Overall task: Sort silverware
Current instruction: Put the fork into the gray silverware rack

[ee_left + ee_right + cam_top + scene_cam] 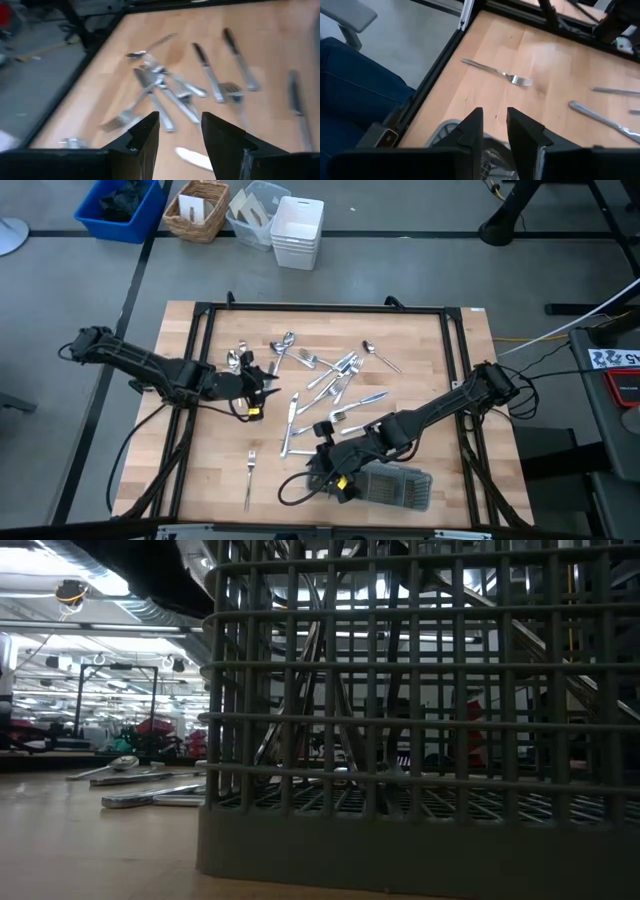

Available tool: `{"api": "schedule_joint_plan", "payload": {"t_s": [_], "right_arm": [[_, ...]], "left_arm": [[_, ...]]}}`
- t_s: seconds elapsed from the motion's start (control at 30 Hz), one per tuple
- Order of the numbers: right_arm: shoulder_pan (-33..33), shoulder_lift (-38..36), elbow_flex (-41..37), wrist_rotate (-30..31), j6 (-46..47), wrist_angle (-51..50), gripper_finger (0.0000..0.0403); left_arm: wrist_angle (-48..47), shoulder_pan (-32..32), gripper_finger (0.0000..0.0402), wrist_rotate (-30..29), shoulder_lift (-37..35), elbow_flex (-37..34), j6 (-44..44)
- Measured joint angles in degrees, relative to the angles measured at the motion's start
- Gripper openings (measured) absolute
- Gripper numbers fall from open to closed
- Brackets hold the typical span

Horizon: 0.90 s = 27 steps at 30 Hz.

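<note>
Several silver forks, spoons and knives, the silverware, lie scattered on the middle of the wooden table, and one fork lies apart near the front left. A dark grey mesh tray stands at the front edge; in the low view its wall fills most of the picture. My right gripper hangs open over the tray's left end, with nothing between its fingers. My left gripper hovers open left of the pile, also with nothing between its fingers.
A black frame runs around the table top. On the floor beyond the far edge stand a blue bin, a wicker basket and a white tub. A person's blue-clad leg shows beside the table's front edge.
</note>
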Motion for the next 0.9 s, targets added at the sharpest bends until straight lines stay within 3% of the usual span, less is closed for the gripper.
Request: {"api": "schedule_joint_plan", "payload": {"t_s": [0.3,0.47,0.67,0.9], "right_arm": [[0.0,-0.2,15.5,0.0,-2.6,-19.4,0.0088],[0.0,-0.3,23.0,2.9,-9.9,-29.8,0.0088],[-1.1,-0.4,26.3,12.8,-15.1,-38.4,0.0088],[-6.7,-0.5,26.3,13.5,-15.3,-45.6,0.0088]], "left_arm": [[-3.8,-2.4,0.0141,5.6,0.0,0.0,-16.7],[-11.1,-3.7,0.0141,17.0,0.0,0.0,-27.5],[-21.1,-8.2,0.0141,28.1,0.1,0.0,-48.1],[-22.7,-15.6,0.0141,29.2,1.9,0.1,-69.1]]}}
